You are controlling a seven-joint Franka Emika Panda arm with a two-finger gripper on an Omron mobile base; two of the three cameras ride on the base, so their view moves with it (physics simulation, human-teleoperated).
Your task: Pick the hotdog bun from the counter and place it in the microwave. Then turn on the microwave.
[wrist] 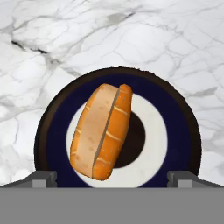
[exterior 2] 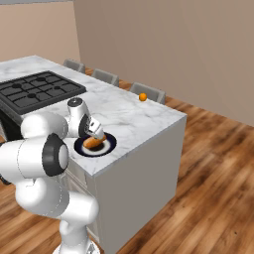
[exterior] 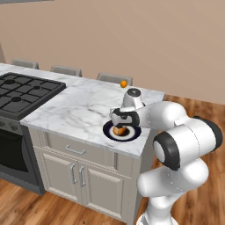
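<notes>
Bun position: hotdog bun (wrist: 101, 131) lies on dark plate (wrist: 183, 131) on counter (exterior: 79, 110), directly under gripper (wrist: 112, 180); jaws spread wide, empty; bun's long axis runs nearly perpendicular to the finger line, slightly tilted, so closing should pinch its width.

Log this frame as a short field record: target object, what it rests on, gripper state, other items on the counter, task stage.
target: tan-orange hotdog bun, split along its length
support: round dark blue plate with white ring, near the edge of the white marble counter
gripper: two-finger gripper open, above the bun, fingertips either side of it, nothing held
other items: small orange fruit at the far counter edge; black gas cooktop to the left
stage: bun not yet picked
</notes>
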